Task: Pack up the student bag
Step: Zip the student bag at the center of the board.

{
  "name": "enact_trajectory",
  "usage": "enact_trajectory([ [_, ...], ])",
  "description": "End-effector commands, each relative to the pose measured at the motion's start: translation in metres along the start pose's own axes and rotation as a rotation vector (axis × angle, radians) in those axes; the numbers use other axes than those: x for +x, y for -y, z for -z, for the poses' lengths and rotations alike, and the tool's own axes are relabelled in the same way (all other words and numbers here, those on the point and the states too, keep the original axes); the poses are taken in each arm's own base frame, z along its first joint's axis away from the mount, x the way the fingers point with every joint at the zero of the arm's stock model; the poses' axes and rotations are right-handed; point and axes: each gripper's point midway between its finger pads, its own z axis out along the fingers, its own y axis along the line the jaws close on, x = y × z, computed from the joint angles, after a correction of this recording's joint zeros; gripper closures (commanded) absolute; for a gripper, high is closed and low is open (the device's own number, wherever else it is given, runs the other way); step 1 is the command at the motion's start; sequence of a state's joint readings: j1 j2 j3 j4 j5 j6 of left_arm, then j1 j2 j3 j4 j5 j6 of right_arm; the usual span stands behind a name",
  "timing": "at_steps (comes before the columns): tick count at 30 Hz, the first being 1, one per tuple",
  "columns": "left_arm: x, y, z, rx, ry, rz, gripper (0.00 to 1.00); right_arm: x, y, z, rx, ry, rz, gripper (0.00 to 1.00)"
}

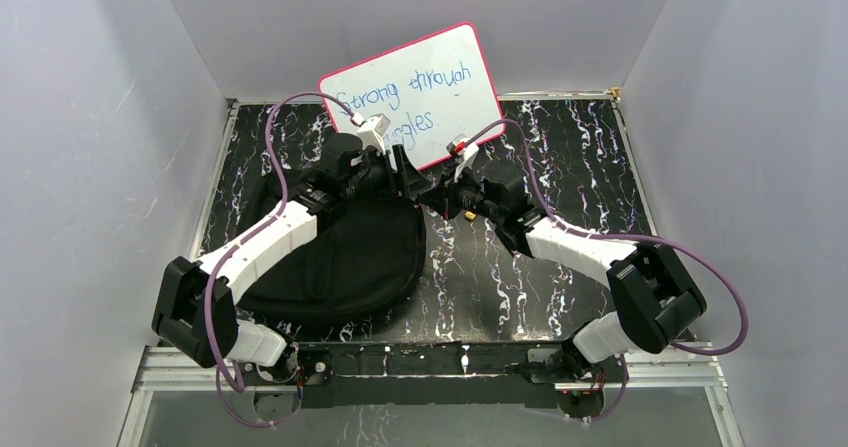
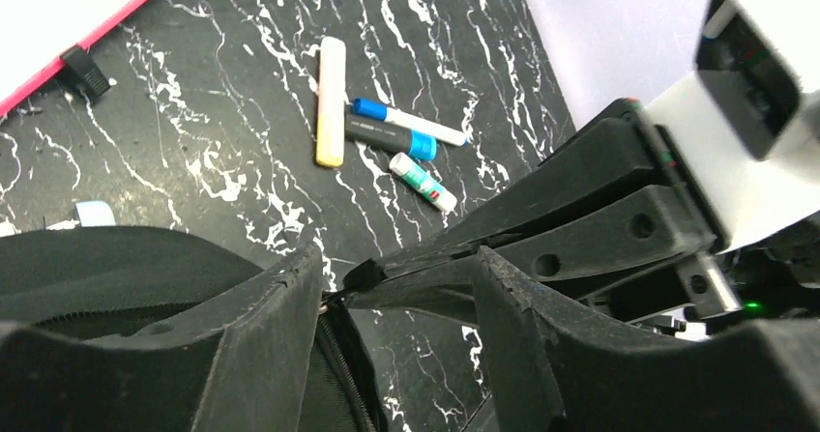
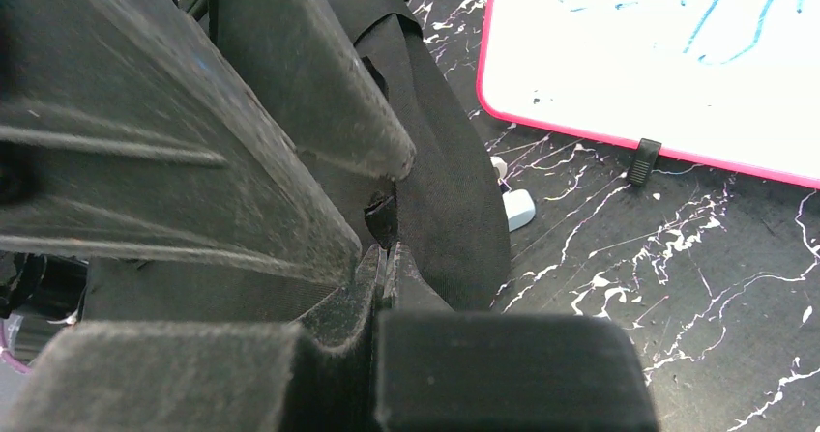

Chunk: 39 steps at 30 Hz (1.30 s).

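Observation:
The student bag (image 1: pixel 340 257) is a large black fabric backpack lying flat on the left-centre of the marble table, under my left arm. My right gripper (image 1: pixel 432 199) reaches in from the right to the bag's top right corner. In the right wrist view the right gripper (image 3: pixel 384 256) is shut, pinching a small black zipper pull (image 3: pixel 379 217) against the bag's fabric (image 3: pixel 454 161). My left gripper (image 2: pixel 396 258) is open. Its fingers straddle the pinched pull (image 2: pixel 363 275), and the left finger (image 2: pixel 261 335) rests by the zipper edge of the bag (image 2: pixel 97 268).
A pink-framed whiteboard (image 1: pixel 415 92) with blue writing leans at the back, just behind both grippers. On the table beyond the bag lie a cream eraser stick (image 2: pixel 331 101), two blue-capped markers (image 2: pixel 406 121) and a small green-and-red one (image 2: pixel 423 182). Grey walls enclose the table.

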<state>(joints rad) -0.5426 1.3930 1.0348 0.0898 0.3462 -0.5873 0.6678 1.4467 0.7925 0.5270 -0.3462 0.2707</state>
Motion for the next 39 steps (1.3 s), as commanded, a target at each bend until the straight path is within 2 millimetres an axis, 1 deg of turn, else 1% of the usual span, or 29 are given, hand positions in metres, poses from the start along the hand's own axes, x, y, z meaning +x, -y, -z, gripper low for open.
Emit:
enact_trajectory([
  [1, -0.001, 0.005, 0.004, 0.004, 0.024, -0.025, 0.46, -0.044, -0.009, -0.005, -0.029, 0.123, 0.037, 1.0],
  [7, 0.008, 0.0, 0.003, -0.02, 0.01, -0.019, 0.48, -0.046, -0.009, -0.005, -0.028, 0.126, 0.036, 1.0],
  [9, 0.01, 0.0, 0.001, -0.019, 0.003, -0.016, 0.53, -0.046, -0.008, -0.005, -0.027, 0.126, 0.033, 1.0],
  [12, 0.012, -0.001, -0.001, -0.022, -0.006, -0.008, 0.63, -0.046, -0.008, -0.005, -0.026, 0.126, 0.031, 1.0],
  [15, 0.015, -0.003, -0.003, -0.026, -0.012, 0.001, 0.68, -0.046, -0.008, -0.005, -0.025, 0.126, 0.029, 1.0],
  [22, 0.019, -0.008, -0.004, -0.043, -0.017, 0.007, 0.71, -0.046, -0.009, -0.004, -0.03, 0.127, 0.028, 1.0],
  [25, 0.02, -0.012, -0.004, -0.063, -0.011, 0.008, 0.75, -0.046, -0.011, -0.004, -0.036, 0.13, 0.03, 1.0],
  [30, 0.021, -0.018, -0.006, -0.085, -0.007, 0.006, 0.78, -0.047, -0.011, -0.003, -0.037, 0.131, 0.031, 1.0],
  [37, 0.024, -0.021, -0.01, -0.089, -0.019, 0.008, 0.9, -0.047, -0.01, -0.003, -0.032, 0.133, 0.03, 1.0],
  [39, 0.025, -0.022, -0.009, -0.091, -0.02, 0.0, 1.0, -0.047, -0.011, -0.002, -0.033, 0.133, 0.031, 1.0],
])
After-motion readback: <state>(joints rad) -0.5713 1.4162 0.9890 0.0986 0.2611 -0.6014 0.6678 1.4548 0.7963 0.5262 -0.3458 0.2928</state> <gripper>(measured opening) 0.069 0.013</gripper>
